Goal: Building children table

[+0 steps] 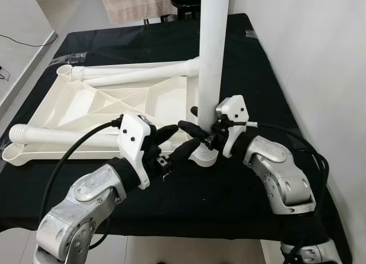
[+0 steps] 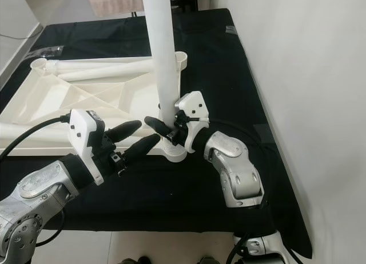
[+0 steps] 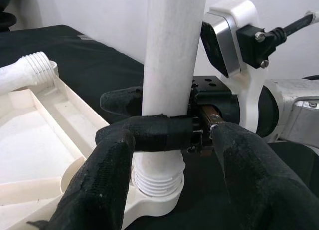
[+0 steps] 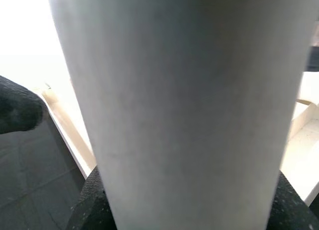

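The table leg (image 1: 210,58) stood upright at the near right corner of the upturned white tabletop (image 1: 91,107), its threaded foot seated in the corner socket (image 1: 204,157), all of it lying on a black-covered surface (image 1: 240,64). We saw our right gripper (image 3: 149,118) clamped round the leg just above the threads, one finger on either side of the tube. Our left gripper (image 1: 177,143) hovered at about eight o'clock from the socket, fingers spread and holding nothing, pointed at the leg's base. Three more legs lay loose: two (image 1: 137,75) at eleven o'clock along the far edge, another (image 1: 63,137) at nine o'clock along the near edge. We judged the step in hand to be screwing this leg home. Next we would need to turn the leg about its own axis while keeping it plumb, perhaps with the left gripper taking hold to pass the twist along.
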Available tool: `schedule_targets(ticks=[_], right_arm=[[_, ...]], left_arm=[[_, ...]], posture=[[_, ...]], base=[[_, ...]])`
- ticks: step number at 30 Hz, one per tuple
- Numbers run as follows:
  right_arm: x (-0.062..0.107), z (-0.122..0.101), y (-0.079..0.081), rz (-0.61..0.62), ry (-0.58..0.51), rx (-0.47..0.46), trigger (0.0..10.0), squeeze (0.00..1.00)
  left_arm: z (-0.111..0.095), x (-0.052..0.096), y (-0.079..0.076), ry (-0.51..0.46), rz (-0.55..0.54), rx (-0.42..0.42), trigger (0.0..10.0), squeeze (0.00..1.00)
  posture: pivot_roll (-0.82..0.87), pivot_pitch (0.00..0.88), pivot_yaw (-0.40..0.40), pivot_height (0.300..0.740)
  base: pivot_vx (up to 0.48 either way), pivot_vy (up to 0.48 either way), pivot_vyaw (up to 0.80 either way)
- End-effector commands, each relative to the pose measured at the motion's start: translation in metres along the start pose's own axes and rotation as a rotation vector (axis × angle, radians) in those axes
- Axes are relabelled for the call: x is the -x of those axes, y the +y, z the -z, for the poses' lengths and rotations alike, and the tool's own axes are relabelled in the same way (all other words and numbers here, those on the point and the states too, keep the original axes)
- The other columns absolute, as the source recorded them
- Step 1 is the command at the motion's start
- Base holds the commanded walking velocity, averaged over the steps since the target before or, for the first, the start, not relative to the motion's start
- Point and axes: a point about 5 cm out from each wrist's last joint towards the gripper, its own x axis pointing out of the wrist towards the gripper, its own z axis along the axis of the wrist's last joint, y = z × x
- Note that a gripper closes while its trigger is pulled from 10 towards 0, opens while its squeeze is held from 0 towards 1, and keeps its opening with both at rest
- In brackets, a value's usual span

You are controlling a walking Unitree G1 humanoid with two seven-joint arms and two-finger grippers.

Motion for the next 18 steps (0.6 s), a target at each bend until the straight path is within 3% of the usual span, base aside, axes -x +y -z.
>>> schedule_targets(ticks=[1,8,10,11,12,13,14,15,16,18], right_arm=[[0.005,0.056,0.004,0.014,0.196,-0.244,10.0,0.0],[0.006,0.06,0.001,0.099,0.246,-0.231,10.0,0.0],[0.019,0.067,-0.012,0.474,0.343,-0.128,10.0,0.0],[0.019,0.067,-0.012,0.474,0.343,-0.128,10.0,0.0],[0.028,0.065,-0.005,0.603,0.338,-0.091,10.0,0.0],[0.028,0.065,-0.005,0.603,0.338,-0.091,10.0,0.0],[0.035,0.062,0.006,0.675,0.326,-0.063,10.0,0.0],[0.037,0.059,0.021,0.669,0.312,-0.067,10.0,0.0],[0.037,0.059,0.021,0.669,0.312,-0.067,10.0,0.0],[0.034,0.057,0.037,0.651,0.285,-0.088,10.0,0.0]], left_arm=[[0.003,0.0,-0.001,0.019,0.005,0.015,10.0,0.0],[0.003,0.001,-0.002,0.021,0.009,0.013,10.0,0.0],[0.003,0.001,-0.003,0.025,0.01,0.009,10.0,0.0],[0.003,0.001,-0.003,0.025,0.01,0.009,10.0,0.0],[0.003,0.001,-0.003,0.025,0.01,0.007,10.0,0.0],[0.003,0.001,-0.003,0.025,0.01,0.007,10.0,0.0],[0.002,0.001,-0.004,0.025,0.01,0.006,10.0,0.0],[0.002,0.001,-0.003,0.024,0.009,0.005,10.0,0.0],[0.002,0.001,-0.003,0.024,0.009,0.005,10.0,0.0],[-0.001,-0.001,-0.002,0.015,0.012,0.002,10.0,0.0]], posture=[[-0.01,0.229,0.072,0.74],[-0.01,0.233,0.072,0.74],[-0.01,0.237,0.069,0.74],[-0.01,0.237,0.069,0.74],[0.0,0.241,0.064,0.74],[0.0,0.241,0.064,0.74],[0.0,0.243,0.062,0.74],[-0.01,0.248,0.066,0.74],[-0.01,0.248,0.066,0.74],[-0.01,0.248,0.08,0.74]], base=[[0.0,0.0,0.0],[0.0,0.0,0.0],[0.0,0.0,0.0],[0.0,0.0,0.0],[0.0,0.0,0.0],[0.0,0.0,0.0],[0.0,0.0,0.0],[0.0,0.0,0.0],[0.0,0.0,0.0],[0.0,0.0,0.0]])
